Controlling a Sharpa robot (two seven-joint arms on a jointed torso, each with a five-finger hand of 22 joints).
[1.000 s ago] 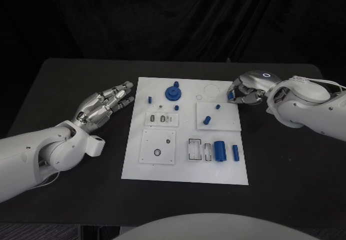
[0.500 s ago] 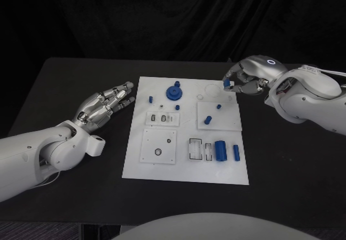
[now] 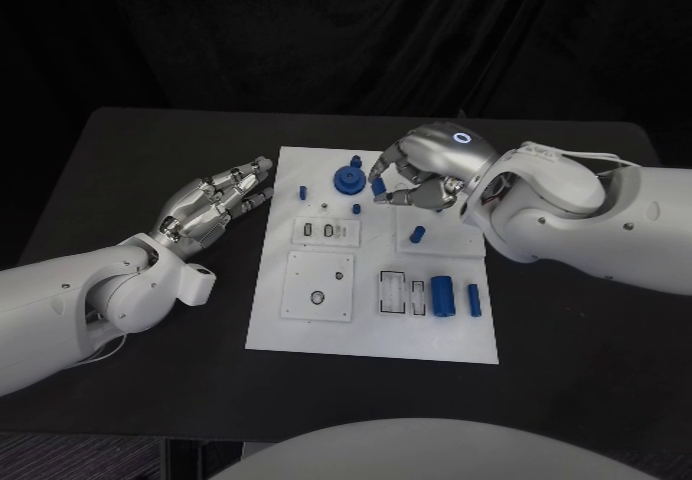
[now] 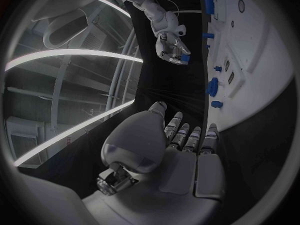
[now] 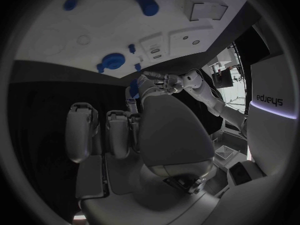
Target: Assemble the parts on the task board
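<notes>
The white task board [image 3: 368, 330] lies in the middle of the black table. My right hand [image 3: 421, 178] hovers over the board's far part and pinches a small blue part [image 3: 378, 187], which also appears in the left wrist view [image 4: 185, 59] and the right wrist view [image 5: 134, 88]. A blue round gear [image 3: 348, 180] stands just left of that hand. My left hand [image 3: 216, 202] is open with fingers stretched out, beside the board's left edge. A blue peg [image 3: 415, 237] and a blue cylinder [image 3: 441, 298] lie on the board.
Small blue pegs [image 3: 304, 192] sit near the board's far left. White inset blocks with slots [image 3: 327, 233] and a square plate with holes [image 3: 317, 288] lie on the left half. Bare black table [image 3: 144, 150] surrounds the board.
My right hand has moved left from the board's far right edge to above its far middle, carrying the small blue part. My left hand has hardly moved.
</notes>
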